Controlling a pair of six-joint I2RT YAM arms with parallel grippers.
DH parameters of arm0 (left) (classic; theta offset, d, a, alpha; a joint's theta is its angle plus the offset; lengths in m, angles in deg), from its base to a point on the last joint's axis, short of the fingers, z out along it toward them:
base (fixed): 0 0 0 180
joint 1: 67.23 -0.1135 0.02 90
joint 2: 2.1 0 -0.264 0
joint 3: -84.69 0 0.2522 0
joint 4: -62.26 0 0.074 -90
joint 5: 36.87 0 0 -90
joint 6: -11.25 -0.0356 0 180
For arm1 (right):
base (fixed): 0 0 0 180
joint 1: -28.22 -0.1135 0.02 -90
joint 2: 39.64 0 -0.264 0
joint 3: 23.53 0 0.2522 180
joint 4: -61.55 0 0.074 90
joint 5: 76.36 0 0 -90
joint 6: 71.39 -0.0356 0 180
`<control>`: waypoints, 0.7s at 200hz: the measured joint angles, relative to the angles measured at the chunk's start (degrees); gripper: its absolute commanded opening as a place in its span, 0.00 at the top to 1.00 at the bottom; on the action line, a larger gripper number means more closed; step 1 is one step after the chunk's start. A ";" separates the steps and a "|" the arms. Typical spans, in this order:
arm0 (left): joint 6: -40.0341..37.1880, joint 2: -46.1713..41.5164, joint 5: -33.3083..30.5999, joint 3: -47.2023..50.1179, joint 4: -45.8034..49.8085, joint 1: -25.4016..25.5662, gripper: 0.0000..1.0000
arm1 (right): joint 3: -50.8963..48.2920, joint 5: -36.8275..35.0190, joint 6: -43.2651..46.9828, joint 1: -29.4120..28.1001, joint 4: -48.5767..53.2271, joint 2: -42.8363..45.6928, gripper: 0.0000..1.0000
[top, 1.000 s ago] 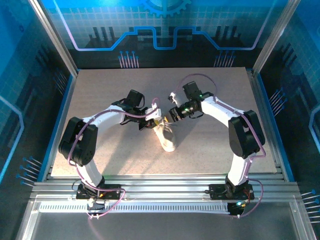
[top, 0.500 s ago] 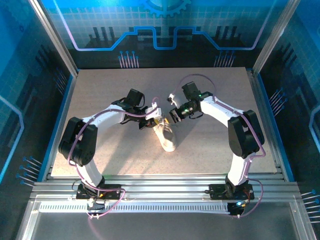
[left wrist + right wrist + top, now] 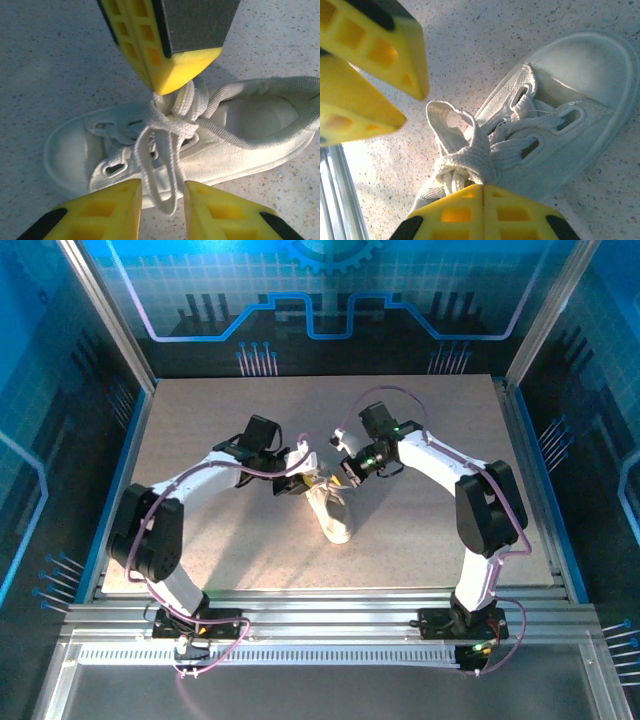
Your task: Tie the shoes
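The little white shoe (image 3: 333, 516) sits on its sole near the middle of the speckled counter (image 3: 200, 420), between the two arms. Its open heel end points towards the arms' bases, and its toe lies under the two claws. Both arms curve in from either side and meet just above the shoe's tongue.

The right claw (image 3: 483, 192) is squeezed tight, its two yellow fingers pressed flat against each other with no gap. The white laces (image 3: 172, 122) bunch up into a thick knot right at its tip and seem to be pinched there. One open loop stands out from the knot on the side towards the other claw. From the left wrist view, this claw comes straight down onto the knot over the eyelets.

The left claw (image 3: 161, 202) stands narrowly apart, with a slim gap between its fingers. A long thin loop of lace hangs off the knot and runs into that gap. The fingers sit to either side of the loop, and I can't tell if they touch it. This claw is just beside the shoe's side wall, close to the right one but not touching it.
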 measured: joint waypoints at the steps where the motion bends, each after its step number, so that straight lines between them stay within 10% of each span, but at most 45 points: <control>1: -0.09 -0.04 0.00 0.02 0.00 -0.04 0.72 | 0.02 -0.02 0.02 0.00 0.02 0.00 0.95; 140: -8.96 4.35 0.02 -2.97 3.06 2.71 0.72 | 0.81 -0.72 0.92 -0.20 0.63 -0.15 0.96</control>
